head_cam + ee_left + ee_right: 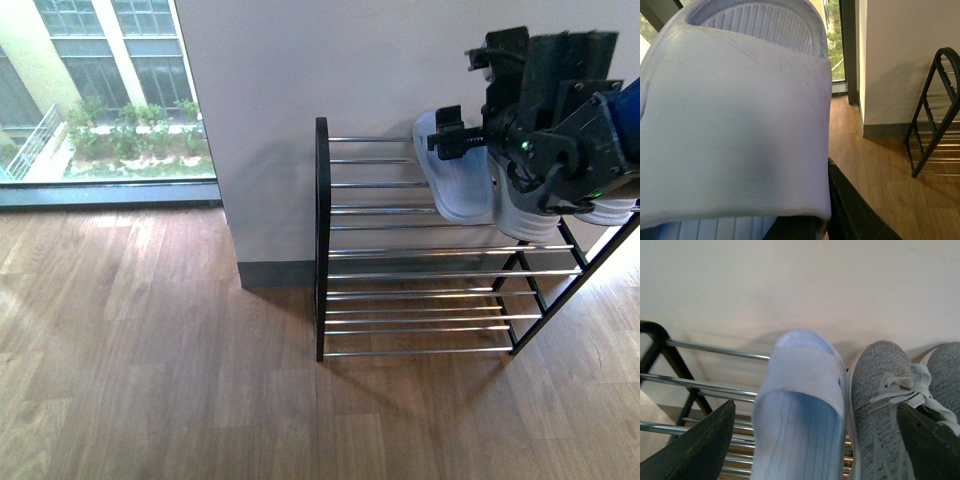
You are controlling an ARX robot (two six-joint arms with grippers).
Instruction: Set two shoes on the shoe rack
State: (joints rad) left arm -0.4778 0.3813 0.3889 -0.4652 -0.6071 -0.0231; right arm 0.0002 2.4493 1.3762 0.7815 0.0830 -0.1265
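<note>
front view: the shoe rack (420,250) stands against a pale wall on a wood floor (150,380), with a window (100,90) off to its left. on its top tier lies a pale blue slide (452,172), toe toward the wall, and just to its right the white soles of grey sneakers (525,215) show below the right arm (560,110), which hangs over that end of the rack and hides most of them. the lower tiers in view are bare rods. the left arm is out of sight here.

left wrist view: a second pale blue slide (735,120) fills the left part of the picture, strap toward the camera, ribbed footbed above it. a black finger (855,210) of the left gripper shows at its lower edge, and the slide appears clamped in that gripper. beyond it, the rack's black arched side frame (935,115) stands well apart on the floor.

right wrist view: the right gripper (810,440) has its two dark fingers (695,450) spread wide, holding nothing; one sits to each side of the slide on the rack. the sneakers lie just beside the slide, laces showing, against the wall.
</note>
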